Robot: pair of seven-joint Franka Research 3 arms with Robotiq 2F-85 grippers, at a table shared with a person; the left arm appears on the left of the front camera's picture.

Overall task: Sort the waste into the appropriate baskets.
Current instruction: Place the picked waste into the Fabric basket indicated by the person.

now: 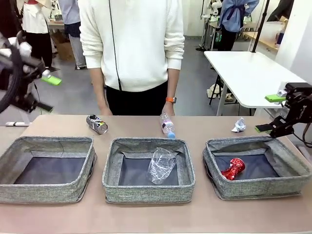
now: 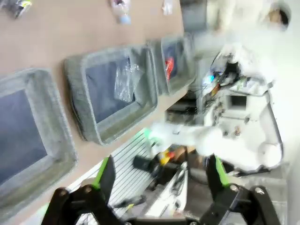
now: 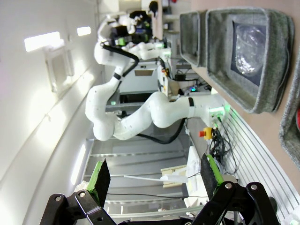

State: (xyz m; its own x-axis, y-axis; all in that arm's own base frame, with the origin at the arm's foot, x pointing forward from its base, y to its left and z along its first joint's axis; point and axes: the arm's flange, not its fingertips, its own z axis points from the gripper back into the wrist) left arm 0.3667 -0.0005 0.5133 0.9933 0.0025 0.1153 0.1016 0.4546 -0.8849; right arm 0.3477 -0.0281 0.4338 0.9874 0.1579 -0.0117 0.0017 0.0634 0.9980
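Note:
Three grey woven baskets stand in a row. The left basket (image 1: 48, 144) holds nothing. A clear plastic cup (image 1: 162, 165) lies in the middle basket (image 1: 111, 168), and a crushed red can (image 1: 233, 169) lies in the right basket (image 1: 287, 163). Behind them on the table are a dark printed can (image 1: 97, 124), a small blue-capped bottle (image 1: 167, 125) and a white paper ball (image 1: 238, 125). My left gripper (image 1: 48, 92) hangs open, high over the table's left end. My right gripper (image 1: 269, 113) is open above the right basket's far corner. In the left wrist view the open left gripper (image 2: 159, 173) holds nothing, with the cup (image 2: 124, 82) and red can (image 2: 169, 68) beyond it. The right gripper (image 3: 154, 173) is bare too.
A person in a white sweater (image 1: 131, 44) stands at the far edge, hands down by the table. A white table (image 1: 248, 73) stands at the back right. Bare tabletop runs in front of the baskets.

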